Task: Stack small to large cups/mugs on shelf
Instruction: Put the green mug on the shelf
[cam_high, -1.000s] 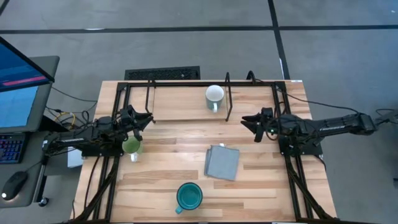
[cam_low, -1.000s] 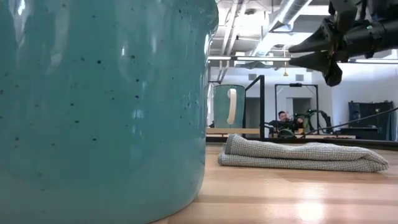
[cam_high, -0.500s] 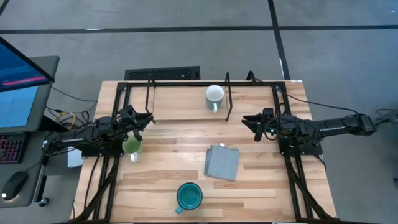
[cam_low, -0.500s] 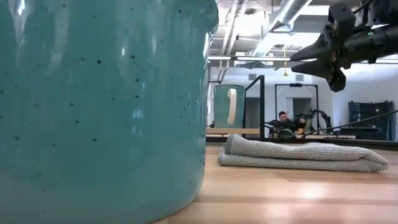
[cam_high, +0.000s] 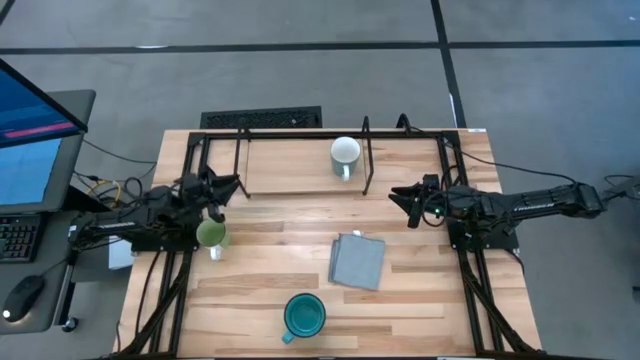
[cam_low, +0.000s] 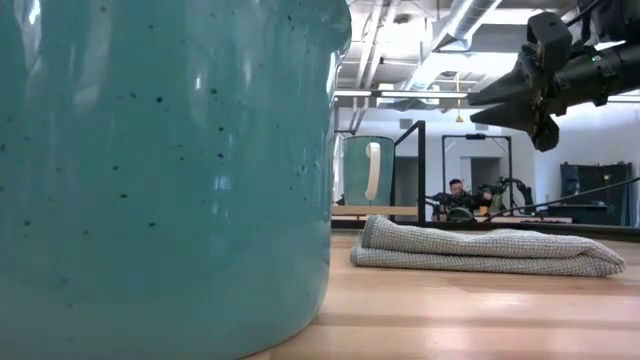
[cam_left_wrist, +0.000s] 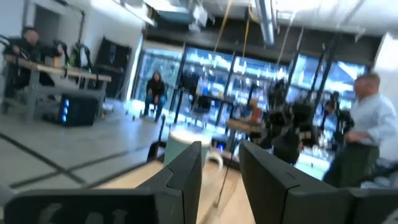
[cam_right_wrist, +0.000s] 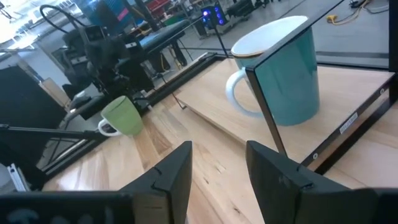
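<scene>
Pale wooden planks (cam_high: 280, 295) are being shown from above, with a low black wire-frame shelf (cam_high: 366, 160) on a light wood base along the far edge as the landmark. A mug, white inside and teal outside (cam_high: 345, 155), is resting upright on that shelf. A small light-green mug (cam_high: 211, 236) is sitting in front of the shelf's left end, with the left gripper (cam_high: 228, 186) being held just beside it, fingers parted narrowly, gripping nothing. A larger speckled teal-blue mug (cam_high: 303, 315) is standing well in front of the shelf, near a grey folded cloth (cam_high: 357, 261). The right gripper (cam_high: 400, 199) is being held in the air before the shelf's right half, jaws moderately parted and empty. Judged next: the green mug's rim should be pinched squarely, handle kept clear.
</scene>
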